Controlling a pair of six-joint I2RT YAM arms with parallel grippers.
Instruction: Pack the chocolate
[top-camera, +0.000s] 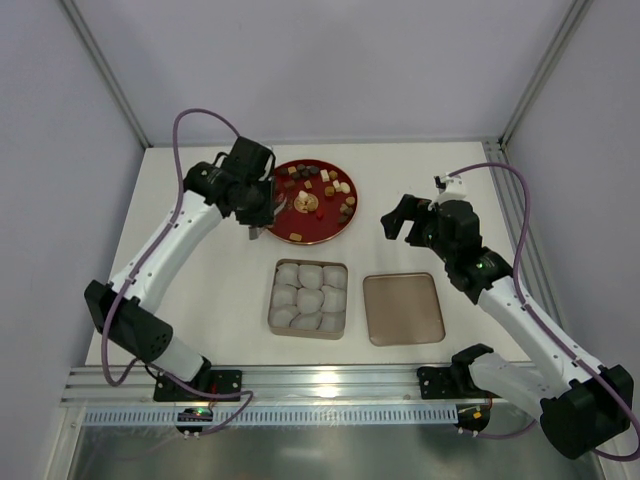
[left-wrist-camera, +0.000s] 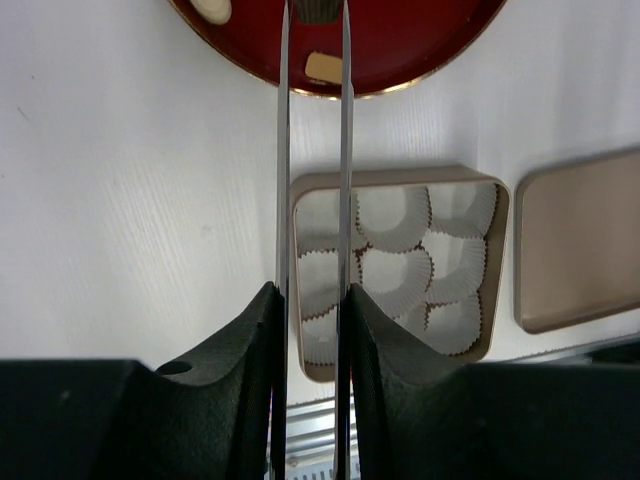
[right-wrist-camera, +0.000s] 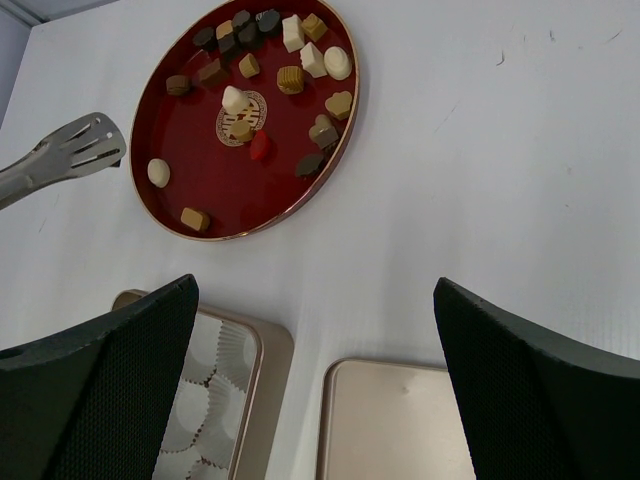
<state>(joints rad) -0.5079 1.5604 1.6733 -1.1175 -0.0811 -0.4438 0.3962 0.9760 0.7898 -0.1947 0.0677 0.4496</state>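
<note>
left gripper (left-wrist-camera: 312, 292): fingers clamped on the outer faces of a pair of metal tongs (right-wrist-camera: 75, 148), blades squeezed near-parallel. The tongs point steeply down, tips by the left rim of the red plate (right-wrist-camera: 195, 140). The left wrist view shows a dark lump between the blade tips at the frame's top edge. It reads like a pinched piece, but it's cropped, so I can't tell.

chocolate (right-wrist-camera: 291, 79): every piece I can place is on the plate. Most are bunched at the far side and a few sit round the centre. A cream round sits alone near the left rim and a tan square by the near rim, closest to the tong tips.

box (left-wrist-camera: 420, 177): just on the near side of the plate, with paper cups (left-wrist-camera: 395, 215) inside and no piece showing in any cup. lid (top-camera: 403, 308) lies to its right, apart.

right gripper (right-wrist-camera: 315, 288): fingers spread wide with nothing between them, hovering right of the plate, beyond the lid's far edge.

My read is that the left arm is the one in play. If that lump is a piece, the target lies toward the near side from the tips, a short hop from plate rim to box. If not, the tan square is the nearest pick.
</note>
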